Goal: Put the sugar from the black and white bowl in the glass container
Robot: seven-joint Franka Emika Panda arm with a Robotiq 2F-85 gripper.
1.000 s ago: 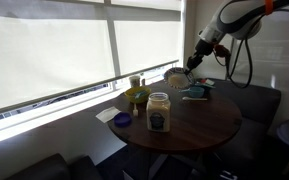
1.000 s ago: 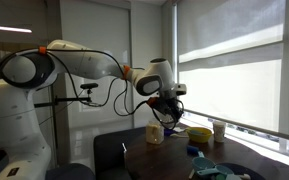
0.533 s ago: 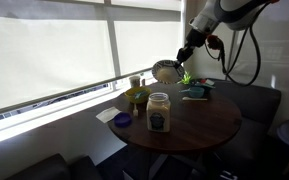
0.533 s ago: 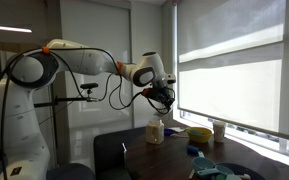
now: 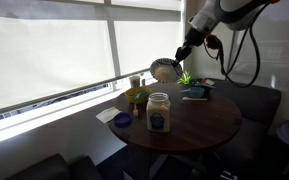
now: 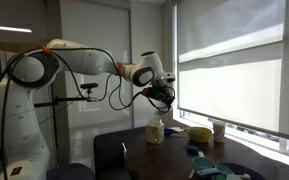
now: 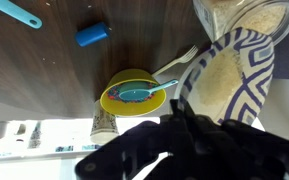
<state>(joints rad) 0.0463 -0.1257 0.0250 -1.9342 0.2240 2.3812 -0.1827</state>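
My gripper [image 5: 181, 58] is shut on the rim of the black and white bowl [image 5: 165, 70] and holds it in the air above the round table [image 5: 209, 120], tilted on its side. In the wrist view the bowl [image 7: 234, 75] shows a pale inside and a dark patterned rim, held by my gripper [image 7: 189, 125]. In an exterior view the bowl [image 6: 165, 107] hangs above the glass container [image 6: 156, 131]. The glass container [image 5: 158, 112], a clear jar with a dark label, stands on the table below the bowl.
A yellow bowl with a teal spoon [image 7: 132, 95], a small blue dish [image 5: 122, 120], a small green plant [image 5: 136, 96], a paper cup [image 7: 105, 124] and a white cloth [image 5: 196, 91] are on the table. Windows with blinds run behind.
The arm lifted the bowl up and toward the glass container between one second and half a second ago. Since then almost nothing has moved.
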